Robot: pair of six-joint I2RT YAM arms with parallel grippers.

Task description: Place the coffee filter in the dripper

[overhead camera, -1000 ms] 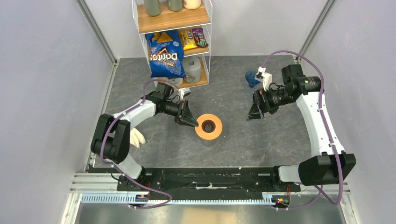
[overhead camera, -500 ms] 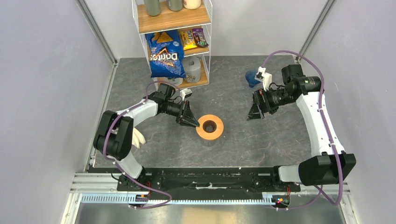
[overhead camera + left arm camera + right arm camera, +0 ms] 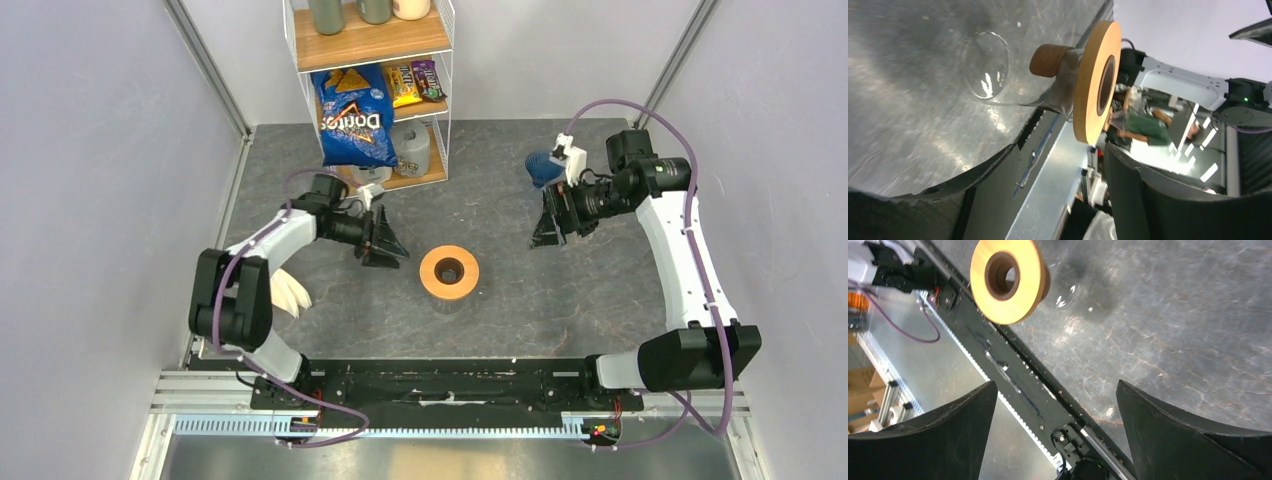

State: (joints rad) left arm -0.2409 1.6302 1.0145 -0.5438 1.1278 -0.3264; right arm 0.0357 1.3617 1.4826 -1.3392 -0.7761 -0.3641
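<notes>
The dark blue dripper (image 3: pixel 540 166) stands on the table at the back right, partly hidden behind my right wrist. The single white coffee filter does not show in any view. My left gripper (image 3: pixel 385 247) is open and empty, a little left of the wooden ring (image 3: pixel 448 272) that lies on a clear glass cup. In the left wrist view (image 3: pixel 1043 192) the ring (image 3: pixel 1095 82) and the cup (image 3: pixel 993 70) are ahead of it. My right gripper (image 3: pixel 548 232) is open and empty, in front of the dripper and to the right of the ring; its wrist view (image 3: pixel 1055 410) shows the ring (image 3: pixel 1007 279).
A bundle of cream paper filters (image 3: pixel 290 296) lies by the left arm's elbow near the left wall. A wire shelf (image 3: pixel 372 45) with a Doritos bag (image 3: pixel 355 115), snacks and a jug stands at the back centre. Walls close both sides.
My left gripper has drawn back to the left, away from the wooden ring, which shifted slightly right. My right gripper has moved a little toward the back.
</notes>
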